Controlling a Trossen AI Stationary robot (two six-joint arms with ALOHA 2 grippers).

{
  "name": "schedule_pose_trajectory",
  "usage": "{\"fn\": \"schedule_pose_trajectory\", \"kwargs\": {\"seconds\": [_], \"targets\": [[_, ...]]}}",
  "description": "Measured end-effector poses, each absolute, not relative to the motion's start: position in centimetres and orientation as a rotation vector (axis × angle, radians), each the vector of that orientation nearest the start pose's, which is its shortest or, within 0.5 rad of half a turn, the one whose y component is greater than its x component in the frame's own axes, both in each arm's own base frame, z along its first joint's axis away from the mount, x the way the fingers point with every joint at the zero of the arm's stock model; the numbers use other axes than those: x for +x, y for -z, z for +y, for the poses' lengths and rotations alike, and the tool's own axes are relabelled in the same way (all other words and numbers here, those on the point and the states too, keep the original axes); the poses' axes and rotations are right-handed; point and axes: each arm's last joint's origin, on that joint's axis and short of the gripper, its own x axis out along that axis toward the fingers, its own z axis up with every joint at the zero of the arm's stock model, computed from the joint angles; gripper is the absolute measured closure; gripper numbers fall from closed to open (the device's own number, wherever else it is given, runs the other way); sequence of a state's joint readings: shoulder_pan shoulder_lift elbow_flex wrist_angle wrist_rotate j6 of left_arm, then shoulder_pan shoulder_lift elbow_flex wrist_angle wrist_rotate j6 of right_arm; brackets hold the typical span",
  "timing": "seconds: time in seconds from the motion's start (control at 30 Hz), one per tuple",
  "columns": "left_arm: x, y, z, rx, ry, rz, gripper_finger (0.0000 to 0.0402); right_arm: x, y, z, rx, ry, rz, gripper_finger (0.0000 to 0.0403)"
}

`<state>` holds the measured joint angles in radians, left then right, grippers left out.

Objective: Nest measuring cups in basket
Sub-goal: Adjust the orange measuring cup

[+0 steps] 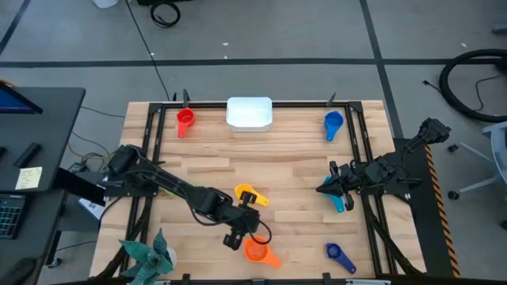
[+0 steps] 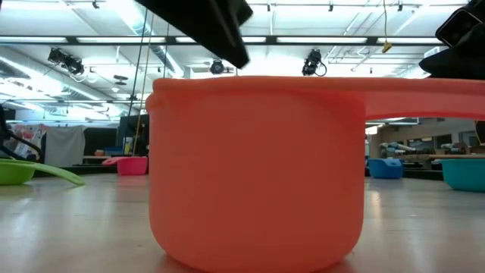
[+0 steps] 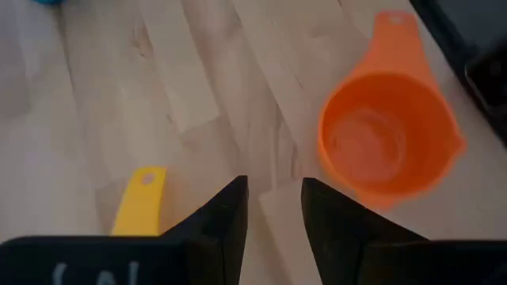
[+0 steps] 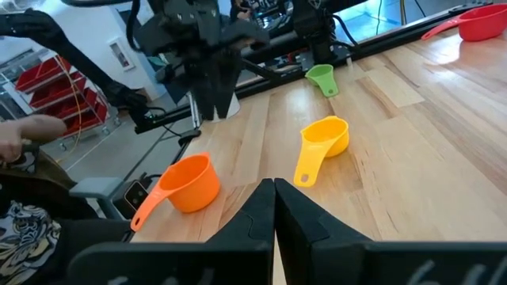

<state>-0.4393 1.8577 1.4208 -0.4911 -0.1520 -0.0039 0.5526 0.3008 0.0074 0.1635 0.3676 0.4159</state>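
The left hand (image 1: 235,234) hovers at lower centre of the high view, fingers parted narrowly and holding nothing, just beside the round orange plastic measuring cup (image 1: 257,252) near the wooden surface's (image 1: 285,150) lower edge. The small white plastic basket (image 1: 249,112) sits at the upper edge, centre. The right hand (image 1: 323,188) waits at the right, fingers closed, empty. Bare wood lies between.

You are looking at a robotics lab: around the wooden table (image 1: 261,158) lie cables (image 1: 467,83) on grey floor, a desk (image 1: 36,150) beside it, ceiling lights (image 2: 91,39) beyond it.
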Motion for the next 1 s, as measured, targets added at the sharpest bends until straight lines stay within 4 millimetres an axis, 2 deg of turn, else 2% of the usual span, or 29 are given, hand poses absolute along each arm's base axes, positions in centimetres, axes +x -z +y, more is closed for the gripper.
{"fn": "schedule_pose_trajectory", "kwargs": {"seconds": [0.37,0.5,0.63,0.83,1.0], "targets": [[37.4,-20.5,-17.2,0.066,0.25,0.957,0.0276,10.3,-15.8,5.1,0.367,-0.162,0.133,0.0393],[37.7,-19.3,-17.2,0.055,0.247,0.985,0.0276,10.3,-15.8,5.1,0.367,-0.162,0.131,0.0393],[37.8,-19.2,-17.2,0.042,0.25,0.985,0.0276,10.4,-15.8,5.2,0.368,-0.163,0.13,0.0393],[37.8,-19.2,-17.5,-0.078,0.322,1.011,0.0276,10.4,-15.8,5.2,0.368,-0.165,0.131,0.0393],[38.3,-18.2,-17.7,-0.079,0.314,1.007,0.0276,10.4,-15.8,5.2,0.368,-0.165,0.131,0.0393]]}}
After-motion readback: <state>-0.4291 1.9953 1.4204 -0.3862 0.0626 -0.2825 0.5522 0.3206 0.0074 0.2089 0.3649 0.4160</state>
